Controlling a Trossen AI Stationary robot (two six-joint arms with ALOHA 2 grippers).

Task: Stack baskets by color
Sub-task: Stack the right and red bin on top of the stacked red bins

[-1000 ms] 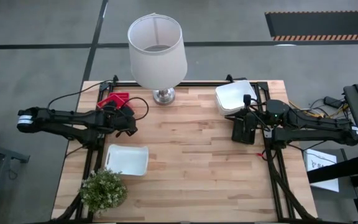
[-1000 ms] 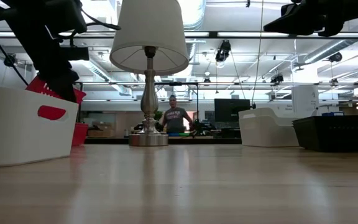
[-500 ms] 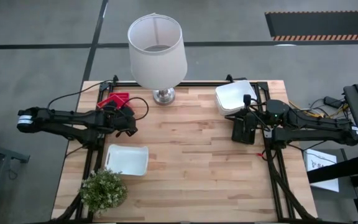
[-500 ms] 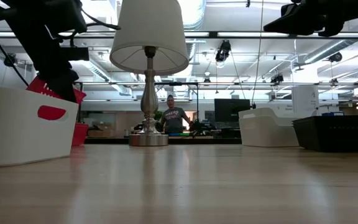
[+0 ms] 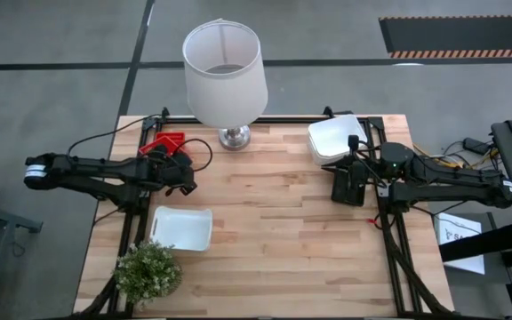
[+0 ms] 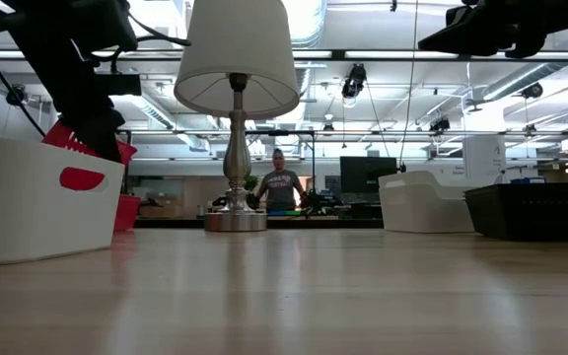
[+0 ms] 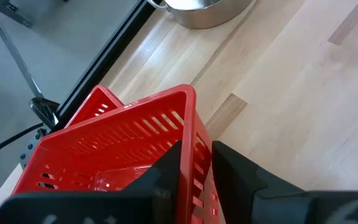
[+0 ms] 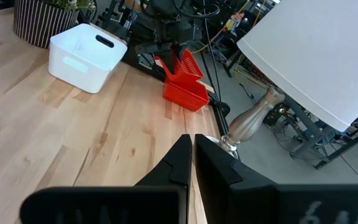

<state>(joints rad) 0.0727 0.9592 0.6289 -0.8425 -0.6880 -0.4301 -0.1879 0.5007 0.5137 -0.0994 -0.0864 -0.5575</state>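
A red basket [image 8: 189,62] hangs tilted at the table's far left, over a second red basket [image 8: 186,96] that stands on the wood. My left gripper [image 7: 194,163] is shut on the upper one. A white basket [image 5: 182,228] rests on its bottom near the left front. White baskets [image 5: 336,138] sit at the far right, with a black basket [image 6: 531,210] in front of them. My right gripper [image 8: 192,140] hovers shut and level above the black basket, holding nothing. My left gripper pinches one lattice wall of the red basket at its rim [image 7: 191,134], one finger inside [image 7: 169,171] and one outside [image 7: 229,171]. The fingers slant down from above. The basket is tilted, its lower end at the second red basket; whether they touch I cannot tell.
A lamp with a white shade [image 5: 225,62] stands on a metal base [image 5: 234,136] at the far middle. A potted plant [image 5: 149,271] sits at the near left corner. Bare wood [image 5: 283,240] spans the middle. A person [image 6: 281,187] stands far behind the table.
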